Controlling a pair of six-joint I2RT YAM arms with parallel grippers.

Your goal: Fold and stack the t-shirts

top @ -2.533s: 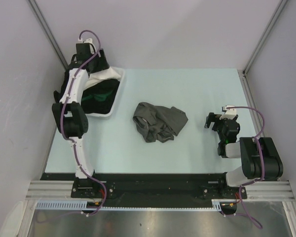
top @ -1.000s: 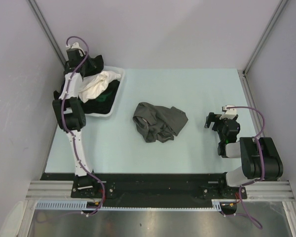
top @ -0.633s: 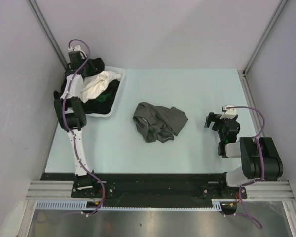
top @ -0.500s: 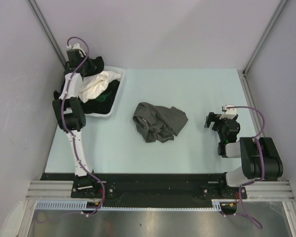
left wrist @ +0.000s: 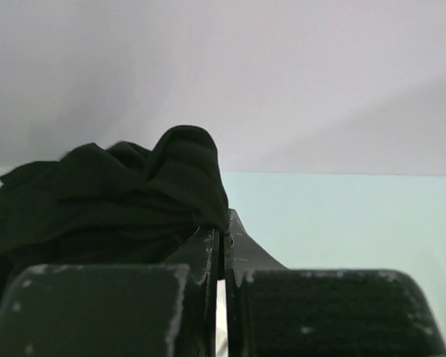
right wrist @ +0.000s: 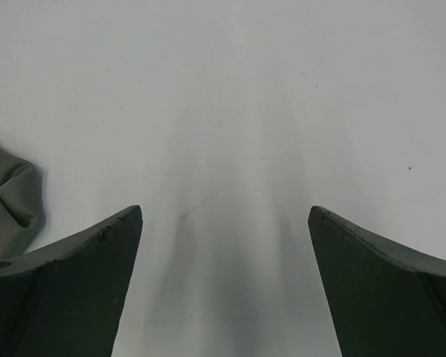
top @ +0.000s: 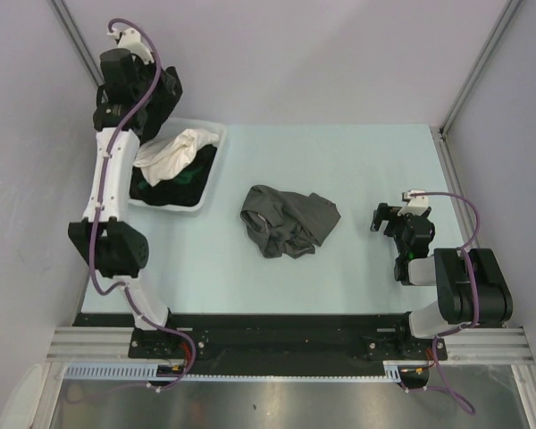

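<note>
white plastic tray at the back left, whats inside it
In the white plastic tray a crumpled white cloth lies on black garments. They hide its floor and how many lie underneath. The left gripper holds up another black shirt.

A: Where is the grey shirt?

B: In the middle of the table, crumpled in a loose, unfolded heap.

A: And the black ones?

B: One black shirt hangs bunched, pinched in the left gripper high over the far-left corner. Below it, a dark pile lies in the tray with a white part draped on top.
</note>
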